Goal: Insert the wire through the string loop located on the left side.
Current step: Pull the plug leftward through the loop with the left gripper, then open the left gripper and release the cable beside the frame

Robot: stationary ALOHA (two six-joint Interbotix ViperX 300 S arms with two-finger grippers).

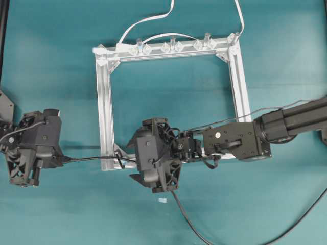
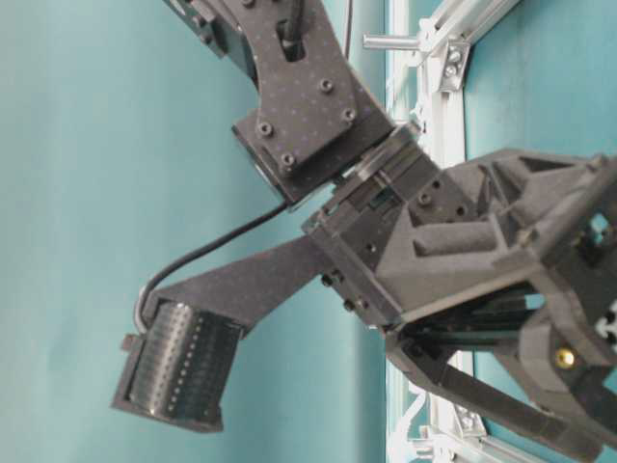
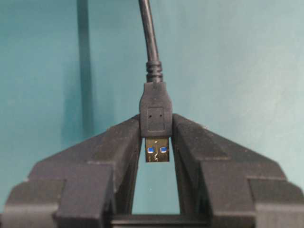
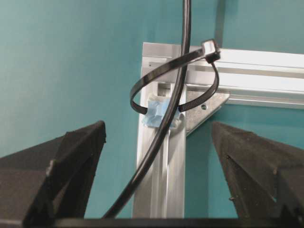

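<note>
1. The left gripper [image 3: 156, 142] is pinching the black plug [image 3: 156, 114] of the wire [image 1: 94, 158] between its two fingers [image 3: 114, 142], silver tip pointing back into the gap. The grip covers only the sides of the plug body. If the jaws ease apart any wider, the plug could slip out and drop to the teal worktop [image 1: 51, 61].

2. From the plug the wire runs across to the near-left corner of the silver frame [image 1: 104, 102]. In the right wrist view it already passes through the string loop [image 4: 142, 90], which looks like a thin black tie fastened at that corner, next to a scrap of blue tape [image 4: 156, 113].

3. Risk at the loop: a pull on the plug at an angle could make the wire drag the loop sideways, snag on the corner bracket [image 4: 204, 107], or shift the light frame on the worktop.

4. The right gripper [image 4: 159, 166] hangs just over that corner with its jaws spread wide, holding nothing, the wire running between them. Any lowering or closing here might catch the wire or the loop.

5. Behind the right gripper the wire trails off toward the near edge of the worktop; slack there could catch on the arm.
</note>
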